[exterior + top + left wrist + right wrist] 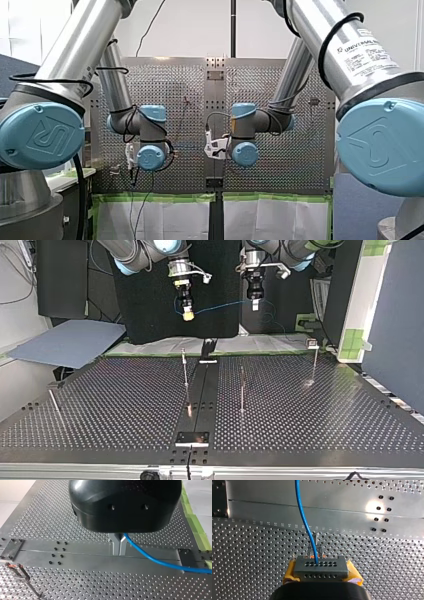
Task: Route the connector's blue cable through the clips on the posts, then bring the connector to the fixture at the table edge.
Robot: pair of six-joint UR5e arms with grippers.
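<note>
Grey connector (321, 568), 2 rows of holes, aloft — blue cable (303, 517) leaving its middle, clear of 3 upright posts (185, 371).
</note>
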